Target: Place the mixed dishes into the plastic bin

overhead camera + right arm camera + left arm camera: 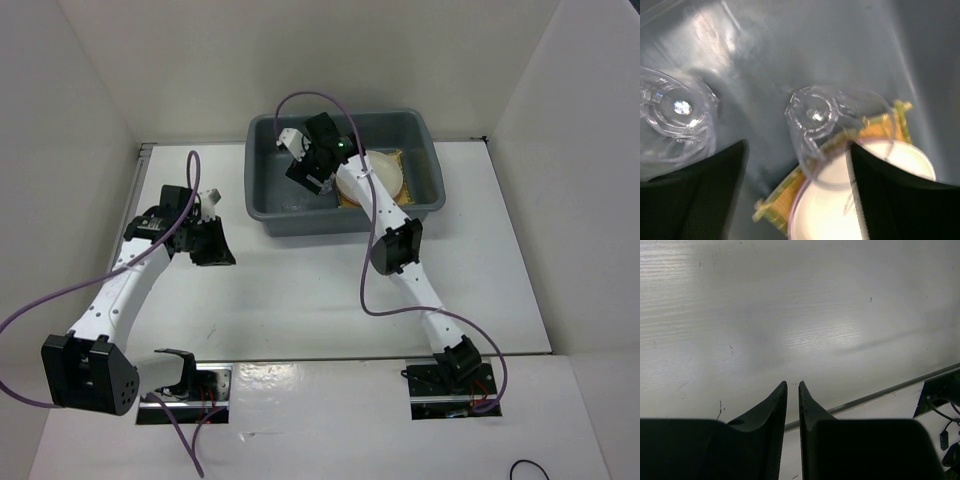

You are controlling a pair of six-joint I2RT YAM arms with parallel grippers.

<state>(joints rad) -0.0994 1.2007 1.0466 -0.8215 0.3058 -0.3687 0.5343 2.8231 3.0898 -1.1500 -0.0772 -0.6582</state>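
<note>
The white table (pixel 300 300), walled white on three sides, bears the plastic bin (pixel 262 215) near its far edge, open table before it; inside lie one yellow mat (pixel 777 195), one cream plate (pixel 830 210) and two clear cups (pixel 812 120), the right pincer (pixel 797 150) apart over them, the left pincer (pixel 793 385) together above table.

Cream plate (pixel 388 172), mat (pixel 782 187), clear cup (pixel 816 116) inside bin (pixel 270 208)
</note>
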